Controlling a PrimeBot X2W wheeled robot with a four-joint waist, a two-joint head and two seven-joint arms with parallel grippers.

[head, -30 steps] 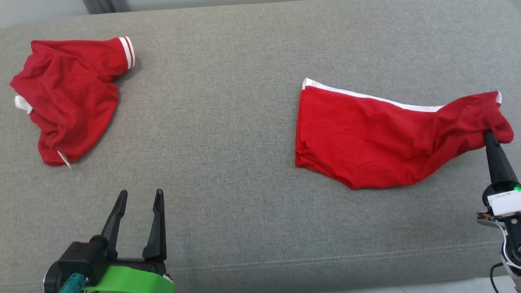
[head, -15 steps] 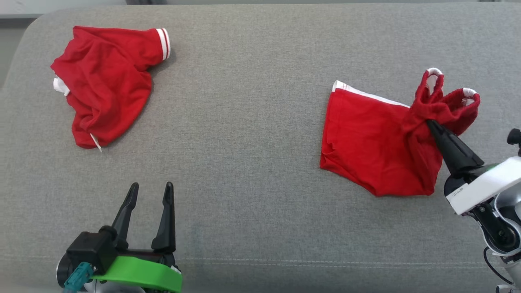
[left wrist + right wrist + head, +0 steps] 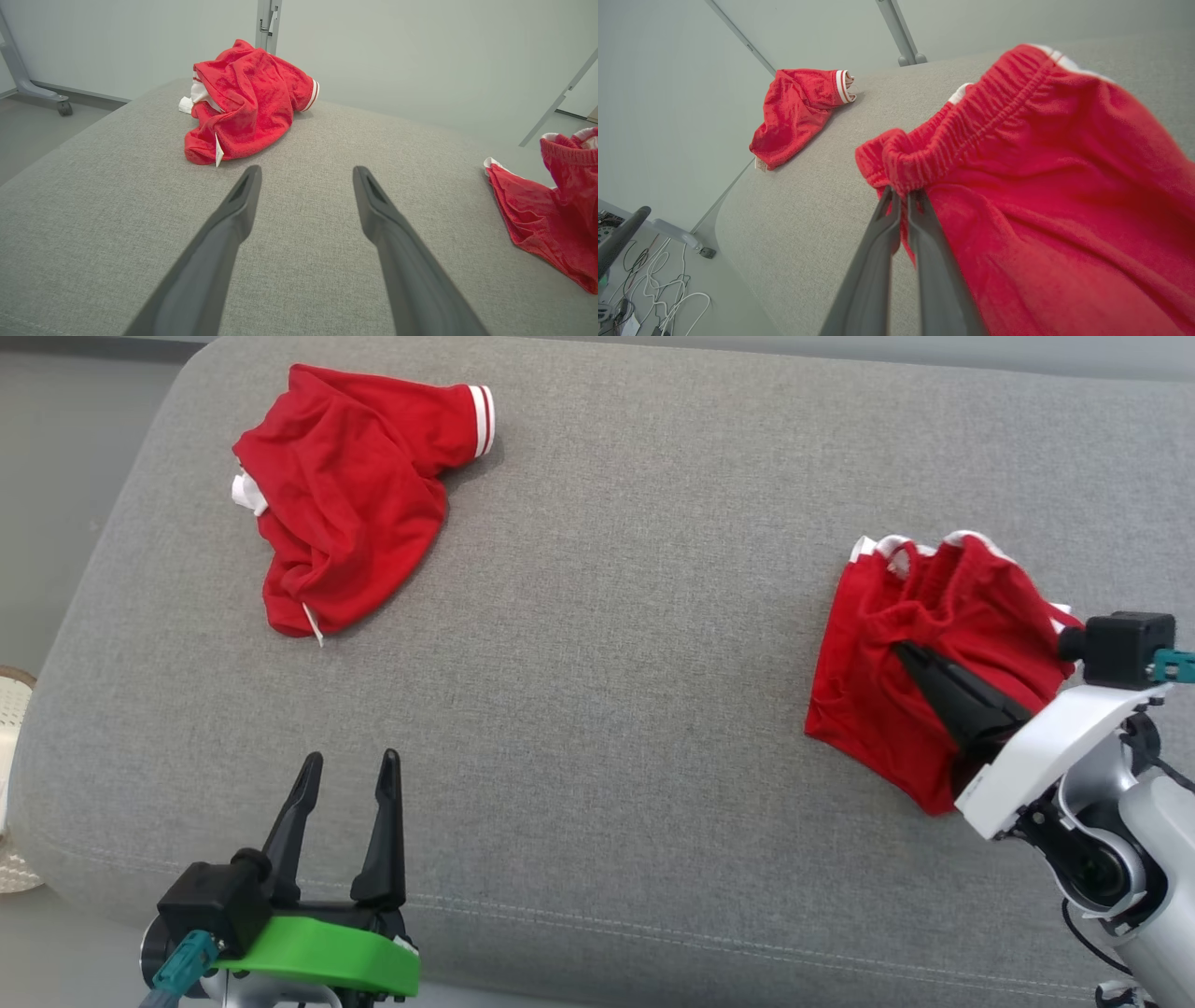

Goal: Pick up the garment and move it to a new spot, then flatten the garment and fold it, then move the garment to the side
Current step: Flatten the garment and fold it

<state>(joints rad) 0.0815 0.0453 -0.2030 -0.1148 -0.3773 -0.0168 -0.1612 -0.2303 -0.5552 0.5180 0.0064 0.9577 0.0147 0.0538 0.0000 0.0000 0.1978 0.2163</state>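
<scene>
Head view: your right gripper (image 3: 904,651) is clamped on the shorts (image 3: 873,709) at the sofa's (image 3: 607,663) right end, with one side bunched up off the fabric. That reads as a fold of the waistband end over the rest, while the left gripper (image 3: 351,759) sits spread and empty near the front edge, well apart from the spare garment (image 3: 345,495) at far left. Left wrist view: fingers wide over bare sofa, spare garment ahead with a white tag (image 3: 217,150), too small to read. Right wrist view: tips pinch the elastic waistband (image 3: 952,135), likely the thickest hold, and you get no legible print on it.
</scene>
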